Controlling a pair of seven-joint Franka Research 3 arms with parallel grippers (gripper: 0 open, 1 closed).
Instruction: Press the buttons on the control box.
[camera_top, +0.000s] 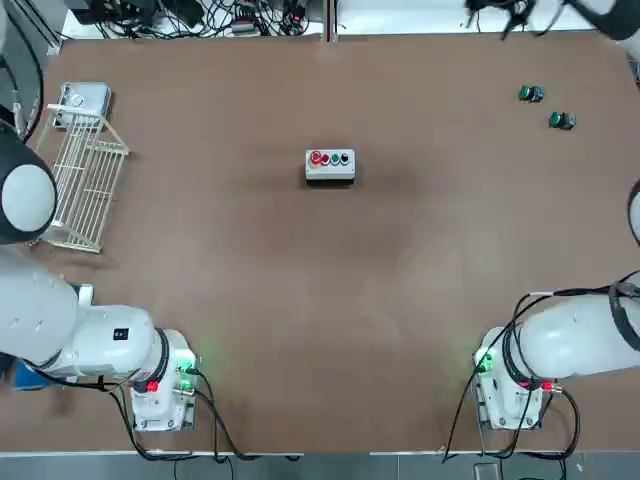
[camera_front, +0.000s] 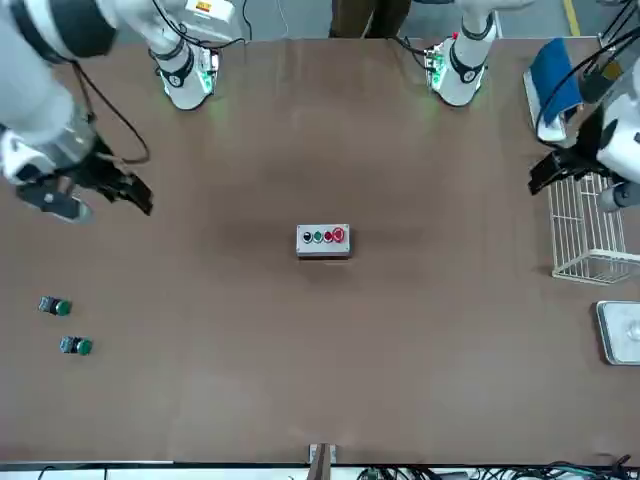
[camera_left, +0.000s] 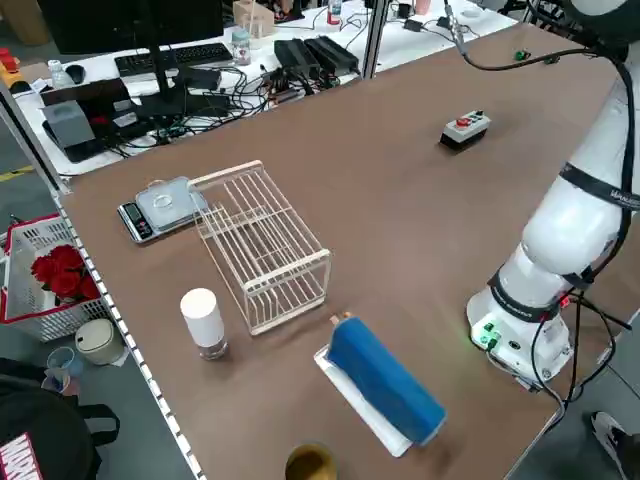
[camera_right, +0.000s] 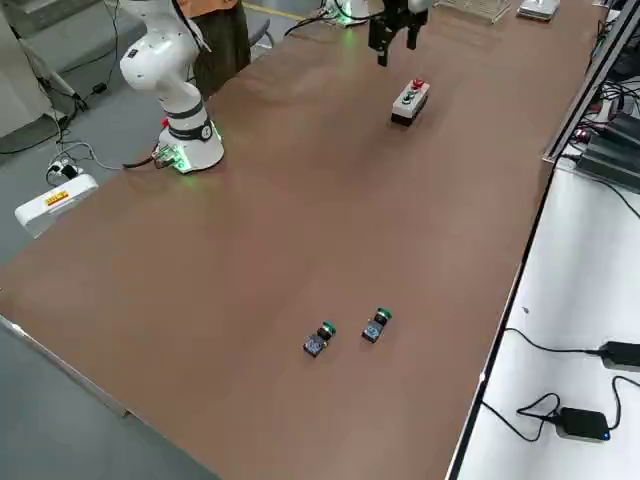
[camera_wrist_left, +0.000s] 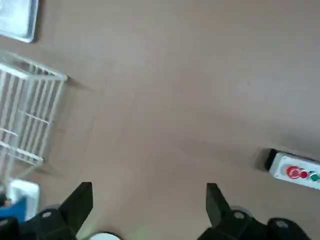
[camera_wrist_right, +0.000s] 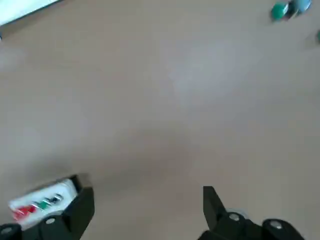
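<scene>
4 buttons (camera_top: 331, 158) sit in a row on the light top face of the small grey control box (camera_top: 330, 172), which rests alone near the middle of the brown tabletop (camera_top: 320, 300). In the top view the row runs large red, small red, green, dark from the robot's left to its right.

The left tool (camera_front: 553, 170) hangs above the tabletop at the robot's left edge, beside the white wire rack (camera_top: 85, 180), well apart from the box. Its wrist view shows its 2 fingers (camera_wrist_left: 77, 202) spread wide with nothing between them, and the box off to one side. The right tool (camera_front: 125, 190) hovers over the robot's right part of the tabletop, also far from the box; its fingers (camera_wrist_right: 80, 207) stand wide apart and empty.

2 loose green-capped buttons (camera_top: 546, 107) lie near each other toward the far right corner. A small scale (camera_left: 160, 208) sits just past the wire rack. In the left side view a blue roll (camera_left: 385, 380), a white cylinder (camera_left: 203, 320) and what may be a cup rim (camera_left: 310, 462), cut off by the frame edge, stand at the near-left end of the tabletop
</scene>
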